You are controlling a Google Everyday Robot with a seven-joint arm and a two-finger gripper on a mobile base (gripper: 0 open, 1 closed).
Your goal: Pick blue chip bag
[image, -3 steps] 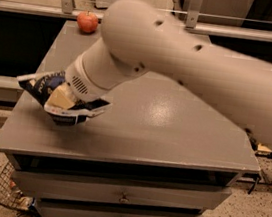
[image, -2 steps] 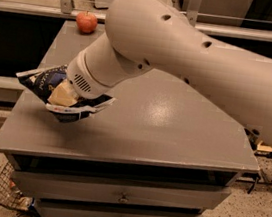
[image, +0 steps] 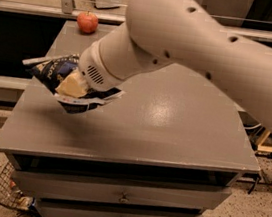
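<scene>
Your gripper claw is hanging over the left part of the grey cabinet top, at the end of the thick white arm that is reaching in from the right. In the camera view, the claw is holding the blue chip bag: one pale finger is pressing into the middle of the foil, and the crinkled bag is wrapping around it. Most of the bag is sticking out to the left of the claw, with its lower edge trailing just beneath and to the right. The bag is looking lifted off the surface, casting a soft shadow below the claw. A red apple is sitting well beyond the claw, at the far left corner of the top. Drawers are showing below the front edge, nearer the camera than the claw, and a wire basket is resting on the floor down to the claw's lower left.
</scene>
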